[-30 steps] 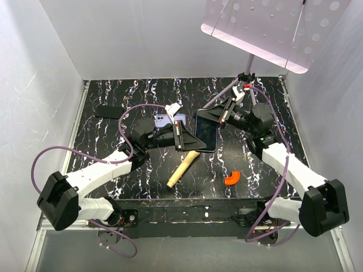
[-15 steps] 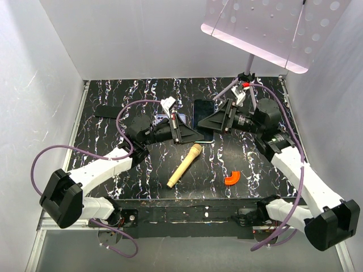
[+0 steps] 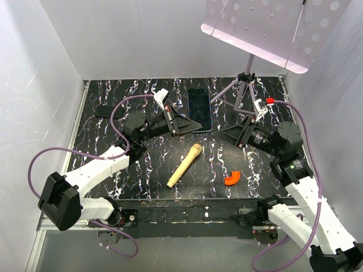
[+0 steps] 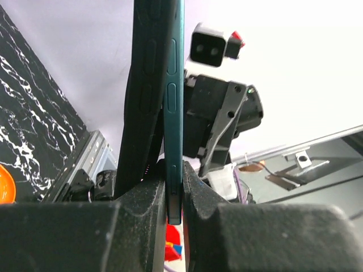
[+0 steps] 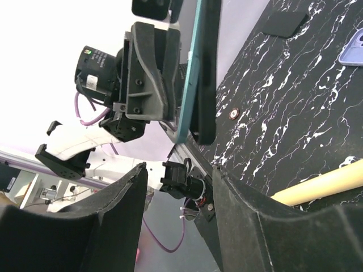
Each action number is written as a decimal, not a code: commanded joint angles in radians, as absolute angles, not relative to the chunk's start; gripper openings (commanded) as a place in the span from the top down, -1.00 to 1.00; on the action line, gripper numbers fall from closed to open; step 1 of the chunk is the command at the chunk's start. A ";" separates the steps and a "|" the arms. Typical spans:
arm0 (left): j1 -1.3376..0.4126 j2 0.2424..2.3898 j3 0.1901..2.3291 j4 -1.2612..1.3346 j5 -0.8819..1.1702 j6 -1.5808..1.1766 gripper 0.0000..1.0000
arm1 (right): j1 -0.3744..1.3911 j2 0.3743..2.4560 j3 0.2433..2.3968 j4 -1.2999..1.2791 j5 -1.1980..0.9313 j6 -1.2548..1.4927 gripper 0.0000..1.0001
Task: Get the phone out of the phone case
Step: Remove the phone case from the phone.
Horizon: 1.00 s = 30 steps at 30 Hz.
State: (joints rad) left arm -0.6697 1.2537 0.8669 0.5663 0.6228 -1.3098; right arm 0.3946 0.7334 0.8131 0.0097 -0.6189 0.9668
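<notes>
Black marbled table between white walls: the left gripper is clenched on the phone, which juts out past its fingertips. Just beside, the right gripper gapes released, the lavender phone case lying beyond its fingers

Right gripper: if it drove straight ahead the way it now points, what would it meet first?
Most likely the phone, held edge-on in the left gripper directly ahead of the open right gripper. How far apart they are is unclear.
</notes>
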 commanded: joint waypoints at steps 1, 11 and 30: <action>-0.661 1.186 0.893 0.669 0.523 -1.374 1.00 | 0.400 0.727 0.773 0.130 -0.577 1.000 -0.11; -0.663 1.207 0.865 0.779 0.486 -1.476 1.00 | 0.423 0.795 0.762 0.270 -0.566 1.058 0.02; -0.661 1.198 0.844 0.767 0.483 -1.465 1.00 | 0.529 0.920 0.802 0.443 -0.436 1.092 0.07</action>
